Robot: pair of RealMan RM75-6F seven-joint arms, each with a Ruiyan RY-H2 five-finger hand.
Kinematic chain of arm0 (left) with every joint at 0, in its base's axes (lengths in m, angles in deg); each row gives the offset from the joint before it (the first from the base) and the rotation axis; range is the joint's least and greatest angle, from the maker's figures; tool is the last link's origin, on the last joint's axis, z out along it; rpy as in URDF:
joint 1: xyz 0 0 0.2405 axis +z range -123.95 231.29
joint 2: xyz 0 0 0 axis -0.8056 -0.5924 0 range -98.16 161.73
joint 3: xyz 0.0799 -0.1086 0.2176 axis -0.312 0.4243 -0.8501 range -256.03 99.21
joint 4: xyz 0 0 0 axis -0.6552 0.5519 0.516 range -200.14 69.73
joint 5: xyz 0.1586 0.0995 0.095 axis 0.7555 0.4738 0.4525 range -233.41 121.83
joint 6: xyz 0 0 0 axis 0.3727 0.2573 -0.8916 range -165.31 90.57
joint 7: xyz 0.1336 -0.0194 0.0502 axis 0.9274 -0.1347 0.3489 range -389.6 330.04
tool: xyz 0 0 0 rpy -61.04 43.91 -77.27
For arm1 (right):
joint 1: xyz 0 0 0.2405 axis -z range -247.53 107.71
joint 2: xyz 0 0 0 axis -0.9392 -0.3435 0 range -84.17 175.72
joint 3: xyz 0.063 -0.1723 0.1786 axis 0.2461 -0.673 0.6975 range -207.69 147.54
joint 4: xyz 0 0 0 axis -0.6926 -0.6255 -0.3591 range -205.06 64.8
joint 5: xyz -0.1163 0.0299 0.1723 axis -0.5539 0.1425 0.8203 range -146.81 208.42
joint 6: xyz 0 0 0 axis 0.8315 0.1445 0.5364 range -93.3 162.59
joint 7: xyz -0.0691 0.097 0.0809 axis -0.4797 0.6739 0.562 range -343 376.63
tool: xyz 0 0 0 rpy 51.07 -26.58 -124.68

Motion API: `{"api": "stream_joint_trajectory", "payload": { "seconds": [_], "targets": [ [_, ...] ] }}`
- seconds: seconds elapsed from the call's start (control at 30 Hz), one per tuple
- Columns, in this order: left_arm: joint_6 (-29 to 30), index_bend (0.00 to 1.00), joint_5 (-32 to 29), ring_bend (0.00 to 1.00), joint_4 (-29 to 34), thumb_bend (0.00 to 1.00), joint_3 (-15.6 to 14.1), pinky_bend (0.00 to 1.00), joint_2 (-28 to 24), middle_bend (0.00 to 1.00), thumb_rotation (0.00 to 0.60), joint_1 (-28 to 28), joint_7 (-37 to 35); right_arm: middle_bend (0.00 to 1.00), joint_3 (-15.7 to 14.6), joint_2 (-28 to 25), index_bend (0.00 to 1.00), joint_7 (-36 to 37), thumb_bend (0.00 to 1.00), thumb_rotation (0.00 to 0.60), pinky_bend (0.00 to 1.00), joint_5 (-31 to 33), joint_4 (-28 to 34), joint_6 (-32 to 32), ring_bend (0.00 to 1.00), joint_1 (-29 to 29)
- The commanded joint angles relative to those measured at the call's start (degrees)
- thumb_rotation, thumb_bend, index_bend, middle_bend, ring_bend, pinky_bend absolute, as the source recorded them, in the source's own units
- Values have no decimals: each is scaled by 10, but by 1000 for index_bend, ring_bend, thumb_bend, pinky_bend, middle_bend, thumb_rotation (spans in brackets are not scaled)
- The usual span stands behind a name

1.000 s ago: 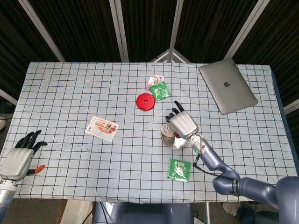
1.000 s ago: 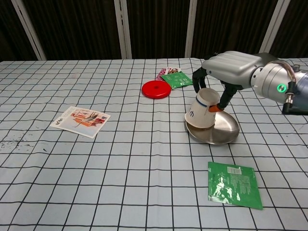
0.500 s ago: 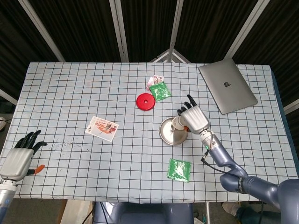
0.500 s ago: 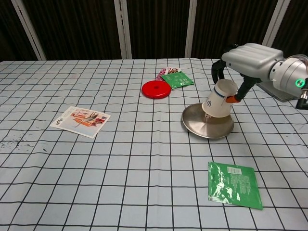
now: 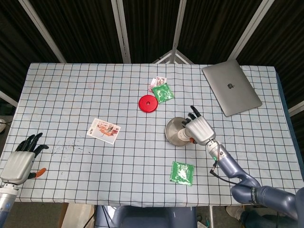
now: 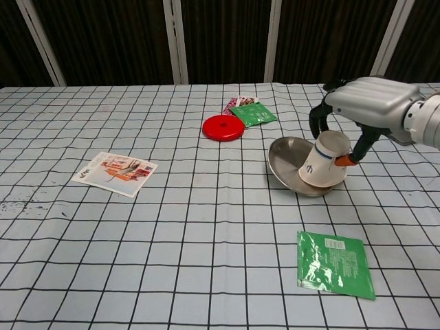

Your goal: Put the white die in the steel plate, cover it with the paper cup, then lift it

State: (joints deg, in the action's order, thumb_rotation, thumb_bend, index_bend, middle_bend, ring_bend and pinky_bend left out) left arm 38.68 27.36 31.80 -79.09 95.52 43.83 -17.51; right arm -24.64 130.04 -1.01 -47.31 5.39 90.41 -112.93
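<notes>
We see our right hand (image 6: 371, 110) above the right part of the checkered table (image 6: 172, 240), with its fingers closed around the paper cup (image 6: 324, 159). The cup is upside down and tilted, its wide mouth pointing down and toward the front, and our fingers grip it near its base, which is now on top. The mouth of the cup sits on the near side of the steel plate (image 6: 289, 155). The plate itself is not flat: in the chest view its far left rim is raised from the cloth, and the bowl side faces up and toward the right. In the head view the same hand (image 5: 199, 129) covers most of the cup (image 5: 182, 137), and the plate (image 5: 174, 127) shows as a grey disc just at its left. The white die we cannot find in either view; if it is under the cup or the plate, we cannot tell. Our left hand (image 5: 21, 159) is far from this, at the near left edge of the table, and it holds nothing; its dark fingers are stretched and a little apart. On the cloth there are also a red disc (image 6: 223, 127) behind the plate, two small packets (image 6: 249, 110) touching each other further back, a green packet (image 6: 335, 263) lying in front of the plate, a printed card (image 6: 115, 173) on the left, and a closed laptop (image 5: 232, 93) at the far right corner.
</notes>
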Motion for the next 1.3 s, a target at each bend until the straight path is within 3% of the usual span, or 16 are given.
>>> {"api": "stream_joint_trajectory", "payload": {
  "seconds": [0.03,0.73,0.97,1.3],
  "targets": [
    [0,289,0,0,0,275,0,128,0,0,600,0,-1,491,0,1,634,-1,415,600,0,-4,5,2,248,0],
    [-7,290,-1,0,-3,275,0,128,1,0,600,-4,-2,491,34,51,634,43,415,600,12,-44,-47,78,248,1],
    [-7,290,-5,0,-5,275,3,128,0,0,600,-4,-6,491,54,27,634,39,415,600,12,-6,-60,76,248,14],
    [-5,290,-3,0,-3,275,3,128,2,0,600,-4,-3,491,38,-15,634,56,415,600,13,26,-95,32,248,37]
  ]
}}
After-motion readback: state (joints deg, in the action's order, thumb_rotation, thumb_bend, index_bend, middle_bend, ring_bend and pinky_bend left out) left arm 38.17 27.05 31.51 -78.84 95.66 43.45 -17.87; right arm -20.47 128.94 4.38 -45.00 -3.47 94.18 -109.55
